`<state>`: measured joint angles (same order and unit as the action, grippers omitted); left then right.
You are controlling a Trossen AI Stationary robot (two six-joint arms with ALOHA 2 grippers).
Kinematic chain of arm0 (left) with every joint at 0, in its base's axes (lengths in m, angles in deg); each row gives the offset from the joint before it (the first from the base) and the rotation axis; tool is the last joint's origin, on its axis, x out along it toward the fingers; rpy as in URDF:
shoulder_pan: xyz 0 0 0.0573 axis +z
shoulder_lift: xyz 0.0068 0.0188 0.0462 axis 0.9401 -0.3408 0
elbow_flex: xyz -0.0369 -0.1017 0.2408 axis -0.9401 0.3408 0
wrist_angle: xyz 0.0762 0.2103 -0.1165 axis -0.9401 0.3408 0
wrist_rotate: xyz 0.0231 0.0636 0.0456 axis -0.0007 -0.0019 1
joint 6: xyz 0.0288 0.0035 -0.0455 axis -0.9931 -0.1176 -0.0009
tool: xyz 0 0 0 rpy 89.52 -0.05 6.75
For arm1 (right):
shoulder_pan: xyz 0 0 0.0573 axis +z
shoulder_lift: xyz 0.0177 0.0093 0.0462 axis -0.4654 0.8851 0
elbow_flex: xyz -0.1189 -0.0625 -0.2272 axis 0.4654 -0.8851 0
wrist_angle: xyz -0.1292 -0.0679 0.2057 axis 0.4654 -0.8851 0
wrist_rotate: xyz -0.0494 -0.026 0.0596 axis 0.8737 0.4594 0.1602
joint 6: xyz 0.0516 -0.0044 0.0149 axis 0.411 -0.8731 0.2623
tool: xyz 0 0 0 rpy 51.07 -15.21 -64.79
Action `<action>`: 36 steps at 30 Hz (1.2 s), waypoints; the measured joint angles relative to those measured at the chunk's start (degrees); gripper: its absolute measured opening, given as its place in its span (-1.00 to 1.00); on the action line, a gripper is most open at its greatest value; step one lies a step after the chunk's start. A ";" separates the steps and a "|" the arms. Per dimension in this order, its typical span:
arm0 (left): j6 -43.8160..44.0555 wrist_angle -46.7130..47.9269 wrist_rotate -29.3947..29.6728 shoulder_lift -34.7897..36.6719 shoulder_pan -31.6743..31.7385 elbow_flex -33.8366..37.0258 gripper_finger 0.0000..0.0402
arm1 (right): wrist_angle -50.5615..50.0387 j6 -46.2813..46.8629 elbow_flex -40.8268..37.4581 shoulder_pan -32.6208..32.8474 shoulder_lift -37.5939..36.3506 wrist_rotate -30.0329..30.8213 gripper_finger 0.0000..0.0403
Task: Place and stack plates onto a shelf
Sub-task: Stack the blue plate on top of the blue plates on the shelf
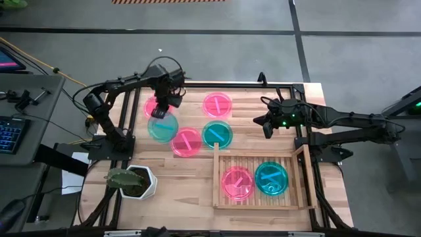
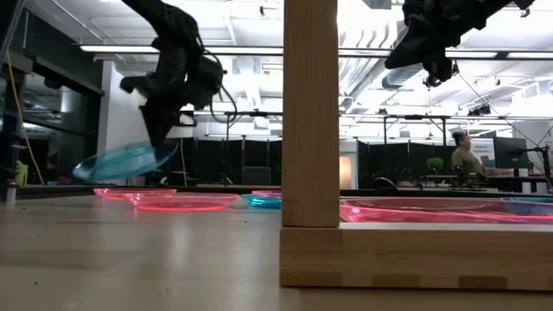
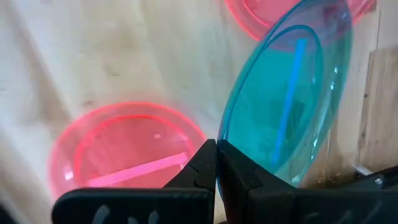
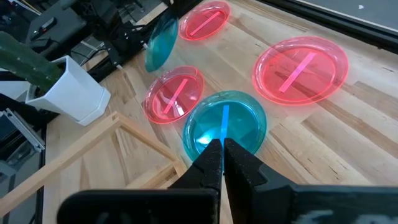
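My left gripper (image 2: 164, 142), upper left, pinches a blue plate (image 2: 125, 161) by its rim; tilted, it might slip.

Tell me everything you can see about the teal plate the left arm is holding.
The teal plate is small, round, translucent plastic by its look, with a lighter bar across its centre and a raised rim. The left end effector, shut, pinches its edge. In the low view it hangs tilted, clear of the table, above the left rear of the tabletop. A pink plate lies partly under it in the high view; nothing else touches it.
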<state>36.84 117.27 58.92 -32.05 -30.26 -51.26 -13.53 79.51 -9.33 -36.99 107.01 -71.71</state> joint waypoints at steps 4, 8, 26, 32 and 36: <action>0.04 1.74 0.04 0.02 1.46 -5.06 -1.00 | 0.02 0.00 0.00 -0.02 0.00 -0.04 -1.00; 0.95 2.39 0.06 0.02 2.85 -9.77 -1.00 | 0.02 -0.33 0.00 0.00 0.00 -0.08 -1.00; 27.84 1.96 -0.54 1.43 2.30 -31.27 -1.00 | 0.95 -1.56 1.40 -0.07 -0.82 2.03 -1.00; 43.62 -1.86 -5.86 3.32 -5.86 -31.59 -1.00 | 1.64 -5.45 5.05 -0.07 -3.67 8.67 -1.00; 50.83 -8.80 -5.02 3.30 -12.56 -31.59 -1.00 | 6.64 -3.43 5.29 -0.07 -4.22 8.93 -1.00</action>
<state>87.67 108.47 53.90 -28.75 -42.82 -82.85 -6.88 76.08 -4.04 -37.06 102.79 -62.78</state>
